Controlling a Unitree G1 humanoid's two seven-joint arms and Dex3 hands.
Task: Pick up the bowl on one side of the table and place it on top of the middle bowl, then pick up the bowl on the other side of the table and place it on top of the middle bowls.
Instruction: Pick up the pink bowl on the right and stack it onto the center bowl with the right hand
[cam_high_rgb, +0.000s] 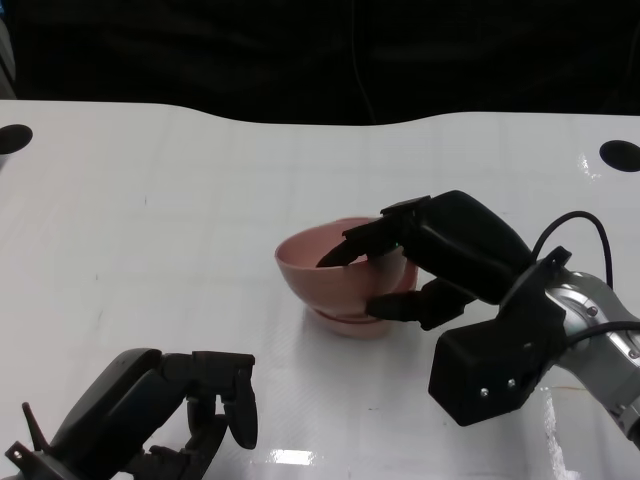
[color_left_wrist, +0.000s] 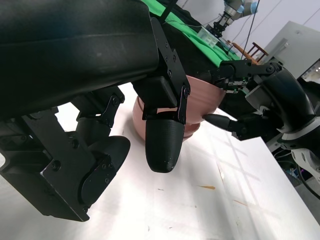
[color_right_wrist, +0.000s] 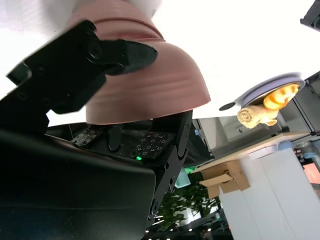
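Right hand (cam_high_rgb: 420, 265) is on the pink bowl (cam_high_rgb: 335, 275) — you've got fingers hooked over the rim on the bowl's right side, thumb pressing the outer wall lower down, so it's gripping the top bowl. Bowl sits mid-worktop, and you can see a second pink rim (cam_high_rgb: 350, 318) poking out underneath, so it's nested in at least one other bowl. Top bowl looks tilted and off-centre in the head view.

Right wrist view backs that up: pink bowl wall (color_right_wrist: 150, 85) w/ a black fingertip (color_right_wrist: 132, 52) laid against the outside and another finger (color_right_wrist: 172, 135) going under the rim.

Left hand (cam_high_rgb: 170, 405) is low at the near left of the white worktop (cam_high_rgb: 150, 230), well apart from the bowls. Fingers curled downward and inward, nothing in them. Left wrist view shows those fingers (color_left_wrist: 162, 145) hanging over bare worktop, w/ the pink bowl (color_left_wrist: 200, 102) and your right hand (color_left_wrist: 250, 100) beyond.

Two dark round holes, far left (cam_high_rgb: 14, 137) and far right (cam_high_rgb: 619, 153) edges of the worktop.
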